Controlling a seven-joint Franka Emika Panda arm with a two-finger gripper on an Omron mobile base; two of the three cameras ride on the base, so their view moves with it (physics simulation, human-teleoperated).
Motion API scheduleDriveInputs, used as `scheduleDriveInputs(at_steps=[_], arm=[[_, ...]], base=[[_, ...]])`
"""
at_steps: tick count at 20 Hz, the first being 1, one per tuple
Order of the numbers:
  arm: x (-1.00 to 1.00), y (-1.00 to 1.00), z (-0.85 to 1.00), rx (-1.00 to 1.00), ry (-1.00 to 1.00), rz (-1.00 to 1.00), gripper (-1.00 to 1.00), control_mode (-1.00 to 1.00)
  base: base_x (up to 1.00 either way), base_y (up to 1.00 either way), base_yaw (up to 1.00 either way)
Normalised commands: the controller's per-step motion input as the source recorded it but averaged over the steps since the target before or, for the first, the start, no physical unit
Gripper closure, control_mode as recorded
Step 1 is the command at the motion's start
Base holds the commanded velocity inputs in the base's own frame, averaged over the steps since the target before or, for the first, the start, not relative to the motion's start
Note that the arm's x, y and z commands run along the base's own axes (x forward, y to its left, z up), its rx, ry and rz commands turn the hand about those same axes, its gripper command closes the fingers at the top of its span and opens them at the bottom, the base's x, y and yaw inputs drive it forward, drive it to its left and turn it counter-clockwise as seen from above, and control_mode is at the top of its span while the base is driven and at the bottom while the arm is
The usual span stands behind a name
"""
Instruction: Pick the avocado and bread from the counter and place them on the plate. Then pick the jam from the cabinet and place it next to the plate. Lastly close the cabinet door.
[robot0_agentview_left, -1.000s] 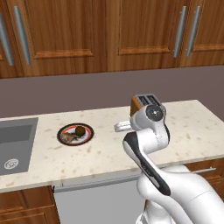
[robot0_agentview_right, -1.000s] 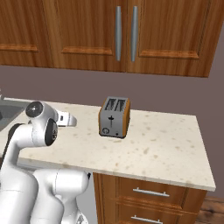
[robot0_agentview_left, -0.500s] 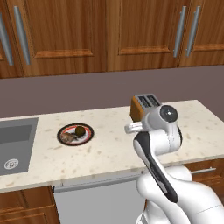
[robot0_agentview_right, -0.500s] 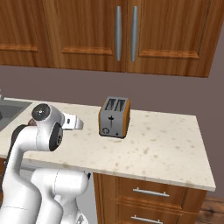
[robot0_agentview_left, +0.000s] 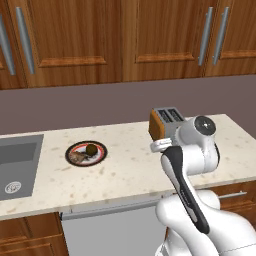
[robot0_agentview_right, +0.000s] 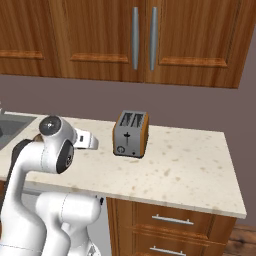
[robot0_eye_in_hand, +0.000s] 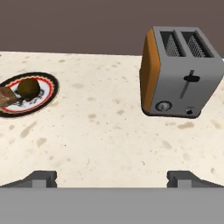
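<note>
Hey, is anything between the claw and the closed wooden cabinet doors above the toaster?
Nothing visible blocks it. The grey and orange toaster stands on the speckled beige counter below the brown wood cabinet, whose doors are shut. The open claw hovers low over the counter.

— Where do the avocado (robot0_agentview_left: 91, 149) and bread (robot0_agentview_left: 78, 157) sit?
— Both on the plate (robot0_agentview_left: 99, 155), bread left of the avocado, touching it.
— And the plate?
— On the counter (robot0_agentview_left: 125, 170), between the sink (robot0_agentview_left: 17, 164) on its left and the toaster (robot0_agentview_left: 165, 122) on its right, below the cabinet (robot0_agentview_left: 100, 40).
</note>
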Motion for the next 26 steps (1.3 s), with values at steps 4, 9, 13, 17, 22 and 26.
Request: scheduleDriveInputs(at_steps=[4,9,13,17,22,26], arm=[[-0.10,0.00,0.00,0.00,0.00,0.00,-1.00,-1.00],[-0.25,0.00,0.00,0.00,0.00,0.00,-1.00,-1.00],[-0.26,0.00,0.00,0.00,0.00,0.00,-1.00,1.00],[0.00,0.00,0.00,0.00,0.00,0.00,-1.00,1.00],[0.00,0.00,0.00,0.00,0.00,0.00,-1.00,1.00],[0.00,0.00,0.00,0.00,0.00,0.00,-1.00,1.00]], base=[[0.00,0.00,0.00],[0.00,0.00,0.00],[-0.40,0.00,0.00],[-0.84,0.00,0.00],[-0.75,0.01,0.00],[-0.37,0.11,0.00]])
